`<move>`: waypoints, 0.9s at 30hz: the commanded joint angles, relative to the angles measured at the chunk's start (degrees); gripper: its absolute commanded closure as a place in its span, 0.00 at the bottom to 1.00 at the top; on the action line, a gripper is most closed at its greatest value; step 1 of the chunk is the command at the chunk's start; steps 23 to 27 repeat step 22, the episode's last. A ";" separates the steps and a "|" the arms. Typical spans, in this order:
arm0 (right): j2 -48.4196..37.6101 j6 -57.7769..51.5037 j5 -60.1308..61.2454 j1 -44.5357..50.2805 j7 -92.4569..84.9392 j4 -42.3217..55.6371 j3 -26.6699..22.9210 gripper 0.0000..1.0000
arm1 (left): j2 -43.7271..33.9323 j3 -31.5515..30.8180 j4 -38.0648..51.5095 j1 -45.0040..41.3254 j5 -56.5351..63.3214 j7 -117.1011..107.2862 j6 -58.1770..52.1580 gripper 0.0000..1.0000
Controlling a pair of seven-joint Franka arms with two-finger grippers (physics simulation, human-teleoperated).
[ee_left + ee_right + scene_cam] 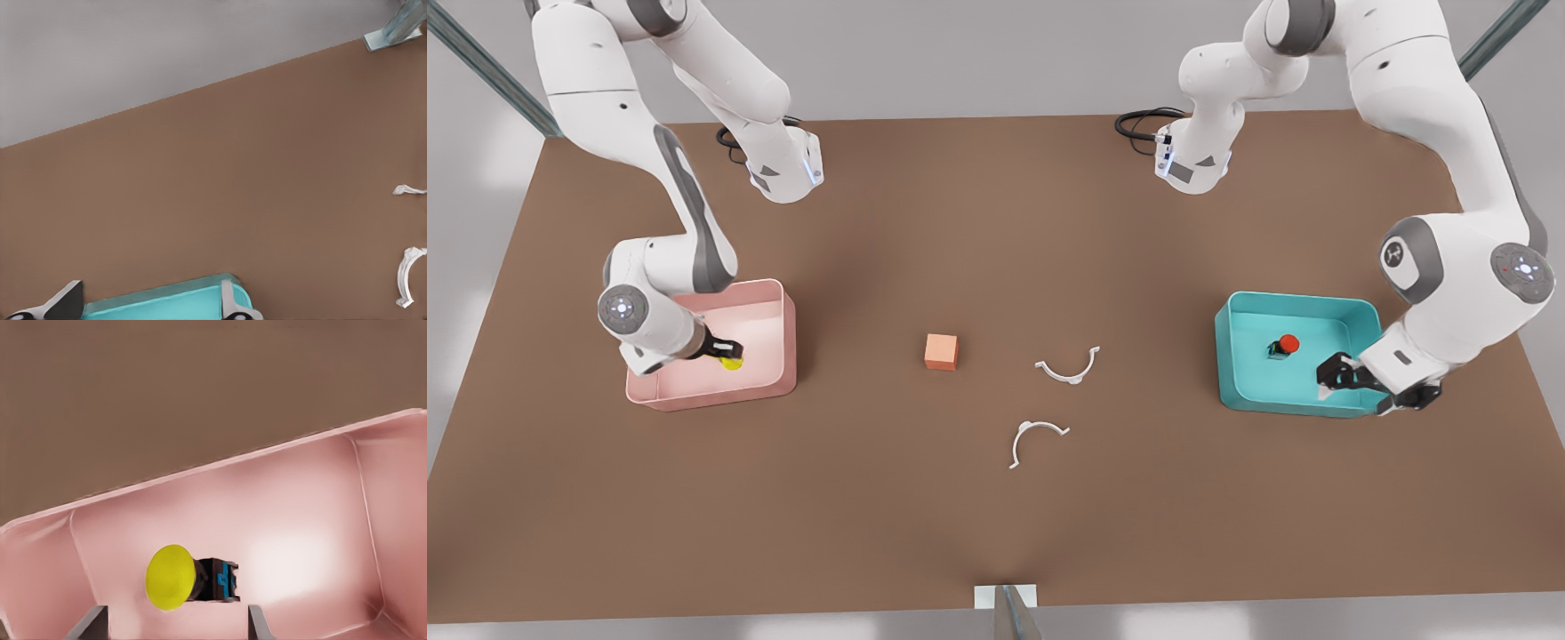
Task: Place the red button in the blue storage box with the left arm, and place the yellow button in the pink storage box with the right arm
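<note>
The red button (1287, 344) lies on the floor of the blue storage box (1240, 356) at the front view's right. My left gripper (1369, 387) hangs open over that box's near right corner, apart from the button; its fingertips (67, 299) frame the box's rim (167, 301) in the left wrist view. The yellow button (170, 577) lies on its side inside the pink storage box (300, 493), also seen as the yellow button (733, 363) in the pink box (783, 329). My right gripper (725, 351) sits low in that box, open, its fingers (90, 623) wide on either side of the button.
An orange cube (941, 351) rests mid-table. Two white curved clips (1067, 366) (1034, 437) lie to its right in the front view; clips (407, 277) also show in the left wrist view. Brown tabletop spreads between the boxes.
</note>
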 commanded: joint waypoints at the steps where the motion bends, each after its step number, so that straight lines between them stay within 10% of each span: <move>1: 0.01 0.19 1.01 0.18 -12.97 2.48 0.08 0.00 | -2.23 0.30 3.77 -1.61 -0.60 -19.97 -17.53 0.00; 8: 1.42 -16.94 4.09 8.96 -8.75 29.28 0.08 0.00 | -11.38 0.12 -4.32 -0.39 -0.60 -21.12 -18.50 0.00; 14: -1.66 -23.89 4.26 11.87 -4.18 33.94 4.47 0.00 | -11.46 0.12 -4.32 -0.47 -0.60 -21.12 -20.35 0.00; 16: -4.99 -32.68 10.47 32.66 -5.75 39.84 -21.84 0.00 | -11.46 0.12 -4.32 -0.47 -0.60 -21.03 -20.70 0.00; 18: -7.46 -32.33 13.32 41.04 -11.20 37.20 -35.94 0.00 | -11.46 0.12 -4.32 -0.47 -0.60 -20.94 -20.70 0.00; 27: -5.61 -30.39 13.58 41.40 -12.70 37.02 -34.81 0.00 | -11.46 0.12 -4.32 -0.56 -0.60 -21.12 -20.70 0.00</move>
